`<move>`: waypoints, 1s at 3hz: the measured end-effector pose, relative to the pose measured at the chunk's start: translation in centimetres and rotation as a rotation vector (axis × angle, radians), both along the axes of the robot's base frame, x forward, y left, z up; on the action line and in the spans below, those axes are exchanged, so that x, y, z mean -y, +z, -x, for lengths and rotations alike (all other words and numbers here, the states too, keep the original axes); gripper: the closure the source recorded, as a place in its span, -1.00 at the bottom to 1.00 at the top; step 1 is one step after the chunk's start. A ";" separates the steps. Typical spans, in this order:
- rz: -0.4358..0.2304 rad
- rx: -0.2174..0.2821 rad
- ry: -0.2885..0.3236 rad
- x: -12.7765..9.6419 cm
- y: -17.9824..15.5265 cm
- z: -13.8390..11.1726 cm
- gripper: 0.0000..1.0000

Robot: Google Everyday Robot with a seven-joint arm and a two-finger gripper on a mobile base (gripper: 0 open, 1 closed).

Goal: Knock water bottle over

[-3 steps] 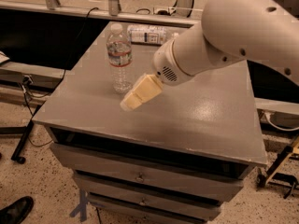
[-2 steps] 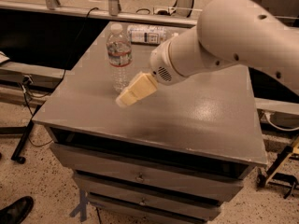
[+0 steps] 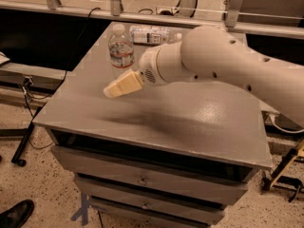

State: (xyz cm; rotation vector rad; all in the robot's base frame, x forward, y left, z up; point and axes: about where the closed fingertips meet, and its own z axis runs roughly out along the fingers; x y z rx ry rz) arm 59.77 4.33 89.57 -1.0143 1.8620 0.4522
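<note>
The clear ribbed plastic water bottle with a white cap and a narrow red-edged label [image 3: 120, 49] stands upright toward the back left of the grey metal cabinet top [image 3: 190, 122]. It is a little in front of a second clear bottle with a wide dark-printed label [image 3: 151, 34], which lies on its side at the rear. The cream-coloured gripper [image 3: 111, 90] hangs low over the surface just in front of the upright bottle, apart from it. I cannot tell whether it is open or closed, and it holds nothing. The bottle looks light, thin-walled, narrow-based and probably slick. No grasp seems needed: a sideways push high on the body, near the shoulder, should tip it, whereas low contact would likely only slide it.
</note>
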 end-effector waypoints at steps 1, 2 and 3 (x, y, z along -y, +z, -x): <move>-0.063 0.023 -0.090 -0.8 -0.1 -1.7 -1.00; -0.143 0.035 -0.205 -0.6 0.1 -2.7 -1.00; -0.215 0.062 -0.289 0.3 0.4 -4.1 -1.00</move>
